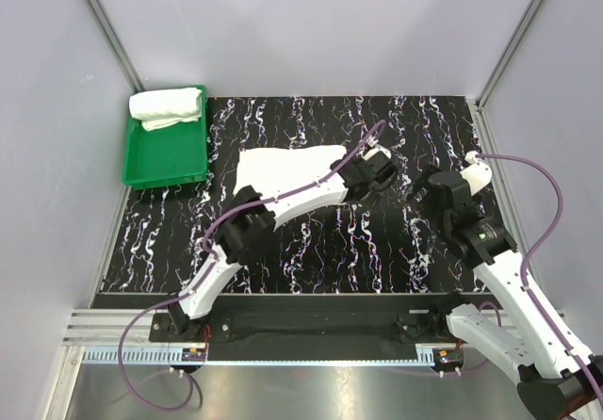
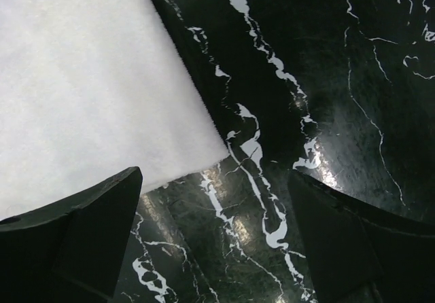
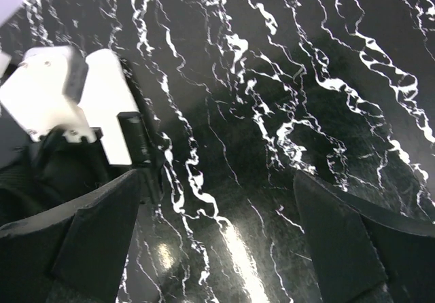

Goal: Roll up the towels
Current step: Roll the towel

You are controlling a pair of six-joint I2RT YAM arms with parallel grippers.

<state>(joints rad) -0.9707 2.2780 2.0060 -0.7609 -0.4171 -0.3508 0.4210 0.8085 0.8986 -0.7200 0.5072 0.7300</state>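
Observation:
One white towel (image 1: pixel 273 168) lies flat on the black marble table, and my left arm crosses over its near right part. In the left wrist view this towel (image 2: pixel 88 85) fills the upper left, its corner just beyond the open jaws. My left gripper (image 1: pixel 381 173) (image 2: pixel 214 181) hovers open over bare marble at the towel's right corner, holding nothing. A second towel (image 1: pixel 168 107), rolled up, rests at the back of the green tray (image 1: pixel 165 161). My right gripper (image 1: pixel 424 192) (image 3: pixel 217 181) stands open and empty over the marble, right of the left gripper.
The green tray sits at the table's back left corner against the grey wall. Grey walls close in the table at the left, back and right. The left arm's white wrist (image 3: pixel 47 99) shows at the upper left of the right wrist view, close to my right gripper.

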